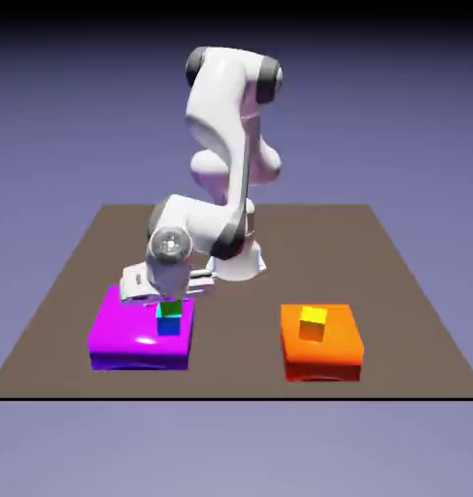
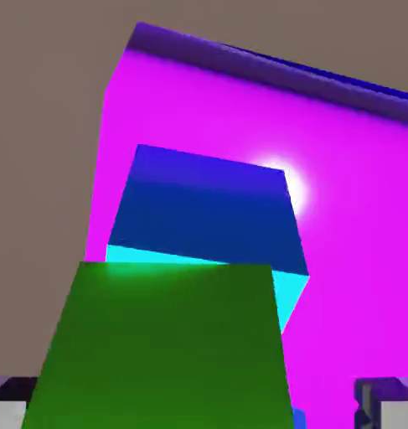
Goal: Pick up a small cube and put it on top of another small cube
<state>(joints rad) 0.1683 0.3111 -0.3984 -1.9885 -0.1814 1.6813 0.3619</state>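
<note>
A brown surface (image 1: 75, 281) lies before a plain blue-violet backdrop. All positions below are referenced to the magenta block (image 1: 118, 335).

The magenta block sits at the exterior view's left on the surface. On its top face, toward its right side, stands the cyan cube (image 1: 169, 326). The lime cube (image 1: 169, 310) rests directly on top of the cyan cube, forming a two-cube stack.

The gripper (image 1: 160, 294) hangs just above this stack, at the magenta block's far edge, carried by the white arm (image 1: 225, 146), which rises behind the block. In the hand view, the lime cube (image 2: 165, 343) fills the lower part of the picture, with the cyan cube (image 2: 207, 218) beyond it and the magenta block (image 2: 349, 218) behind both. The finger tips (image 2: 389, 410) show at the bottom corners, set wide to either side of the lime cube. The gripper is released; whether the tips touch the cube's sides cannot be told.

To the right of the magenta block, well apart from it, lies an orange block (image 1: 322, 354). A yellow cube (image 1: 312, 323) stands on its top face.
</note>
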